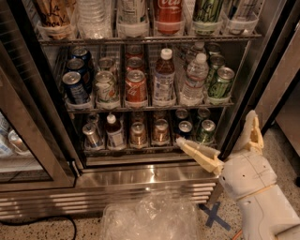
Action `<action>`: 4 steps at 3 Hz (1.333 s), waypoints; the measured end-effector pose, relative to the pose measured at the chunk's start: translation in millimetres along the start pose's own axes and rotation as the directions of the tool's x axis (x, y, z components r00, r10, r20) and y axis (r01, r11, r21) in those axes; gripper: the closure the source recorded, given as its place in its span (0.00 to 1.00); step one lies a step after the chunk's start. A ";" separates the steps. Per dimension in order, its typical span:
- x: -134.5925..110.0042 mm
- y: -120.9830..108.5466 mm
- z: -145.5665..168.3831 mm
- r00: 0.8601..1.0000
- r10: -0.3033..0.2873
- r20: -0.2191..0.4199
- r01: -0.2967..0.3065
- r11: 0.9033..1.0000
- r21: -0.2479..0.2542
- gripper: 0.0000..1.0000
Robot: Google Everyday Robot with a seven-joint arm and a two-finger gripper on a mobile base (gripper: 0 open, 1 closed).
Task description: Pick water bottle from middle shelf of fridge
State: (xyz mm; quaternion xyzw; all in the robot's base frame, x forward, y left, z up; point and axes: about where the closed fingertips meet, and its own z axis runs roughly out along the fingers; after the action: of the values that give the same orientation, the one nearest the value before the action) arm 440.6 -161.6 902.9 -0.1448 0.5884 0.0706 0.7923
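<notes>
The fridge (140,176) stands open in front of me. Its middle shelf (150,107) holds lanes of blue, white, red and green cans. The water bottle (194,79) stands upright in the lane second from the right, clear and ribbed with a white cap. It is between a white-capped bottle of brown drink (163,78) and a green can (220,82). My gripper (215,127) is at the lower right, below the middle shelf and level with the bottom shelf. It is open and empty, one finger (199,153) pointing left toward the fridge and the other (253,131) pointing up.
The top rack holds mostly cans (167,14). The bottom rack holds small cans (138,132). The open door frame (35,136) stands at the left. Crumpled clear plastic (150,218), a blue tape cross (214,215) and a black cable (47,221) lie on the floor.
</notes>
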 end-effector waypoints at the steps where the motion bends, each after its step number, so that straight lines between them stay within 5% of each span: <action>1: 1.1 0.5 1.5 1.000 -0.009 -0.004 0.008 1.000 -0.004 0.00; 2: 12.6 -2.1 11.4 0.997 -0.052 -0.058 0.052 0.999 -0.009 0.00; 4: 26.9 -5.6 22.4 0.997 -0.009 -0.083 0.009 1.000 -0.004 0.00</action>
State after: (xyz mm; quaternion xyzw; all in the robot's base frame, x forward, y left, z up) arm 470.6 -161.4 884.0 -0.1517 0.6200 0.0622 0.7673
